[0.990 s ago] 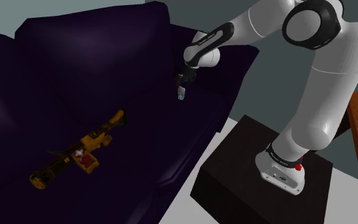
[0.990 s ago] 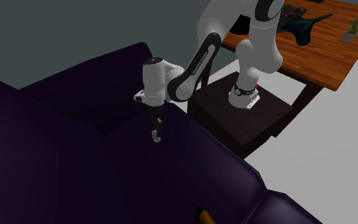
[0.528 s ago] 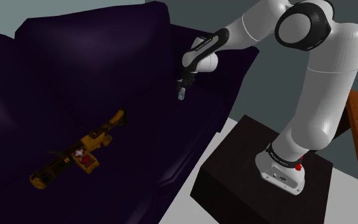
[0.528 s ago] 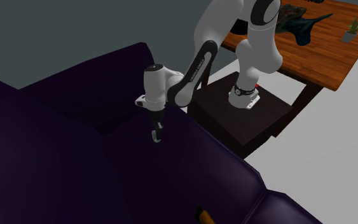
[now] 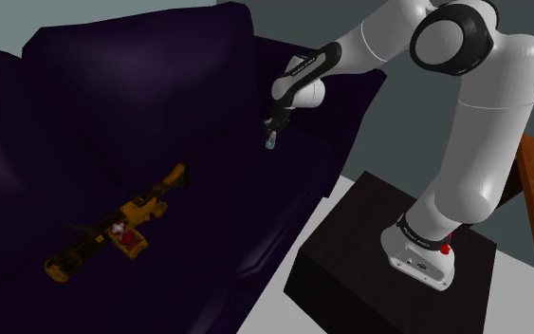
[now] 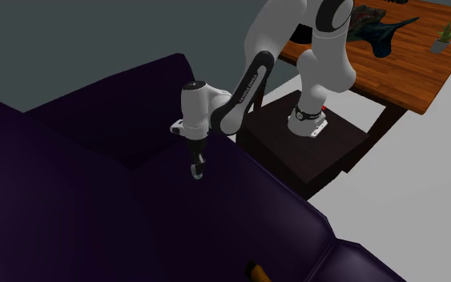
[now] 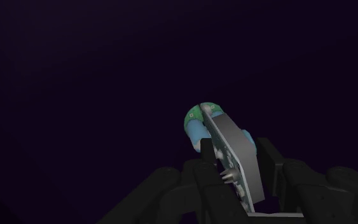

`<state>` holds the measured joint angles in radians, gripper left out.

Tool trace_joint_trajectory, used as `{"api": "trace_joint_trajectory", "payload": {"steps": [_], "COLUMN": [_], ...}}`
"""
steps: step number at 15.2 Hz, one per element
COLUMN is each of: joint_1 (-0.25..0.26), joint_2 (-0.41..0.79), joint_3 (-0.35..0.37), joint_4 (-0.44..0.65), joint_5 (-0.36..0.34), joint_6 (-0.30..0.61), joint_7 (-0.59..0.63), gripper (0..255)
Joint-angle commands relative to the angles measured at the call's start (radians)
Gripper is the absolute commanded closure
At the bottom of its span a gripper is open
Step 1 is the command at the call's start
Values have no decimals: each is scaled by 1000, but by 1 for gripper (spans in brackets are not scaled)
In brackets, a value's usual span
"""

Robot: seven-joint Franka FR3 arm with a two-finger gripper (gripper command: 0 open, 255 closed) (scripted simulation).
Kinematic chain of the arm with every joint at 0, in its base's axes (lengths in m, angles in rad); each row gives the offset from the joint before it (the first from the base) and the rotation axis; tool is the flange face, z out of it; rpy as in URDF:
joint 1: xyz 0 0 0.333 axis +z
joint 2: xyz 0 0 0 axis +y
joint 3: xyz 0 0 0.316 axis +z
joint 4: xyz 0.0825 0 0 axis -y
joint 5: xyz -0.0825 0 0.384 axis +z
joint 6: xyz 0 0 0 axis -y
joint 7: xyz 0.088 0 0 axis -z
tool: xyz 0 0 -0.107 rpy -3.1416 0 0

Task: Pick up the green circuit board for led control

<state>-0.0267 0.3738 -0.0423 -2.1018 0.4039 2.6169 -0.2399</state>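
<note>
The small circuit board (image 7: 225, 149) is a grey plate with a green end and a light blue part. It stands on edge between my two black fingers, which clasp it from both sides, so my gripper (image 7: 234, 167) is shut on it. In the shoulder view the gripper (image 5: 270, 142) points down at the dark purple sofa seat (image 5: 208, 218) near the backrest, with the board (image 5: 270, 148) as a small pale speck at its tip. The second exterior view has the gripper (image 6: 196, 171) just at the seat surface.
A yellow and black toy-like tool (image 5: 118, 228) lies on the seat towards the shoulder view's lower left. My dark stand (image 5: 397, 275) sits beside the sofa's arm. A wooden table (image 6: 376, 56) with a dark object and a small plant is behind the stand.
The fingers have come together onto the board. The wrist shifted slightly over the seat, then held still.
</note>
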Motion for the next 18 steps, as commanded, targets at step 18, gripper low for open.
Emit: {"api": "trace_joint_trajectory", "payload": {"steps": [18], "joint_1": [19], "joint_2": [-142], "joint_3": [-35], "joint_4": [27], "joint_5": [-80], "joint_6": [-164], "joint_7": [83], "gripper": [255]}}
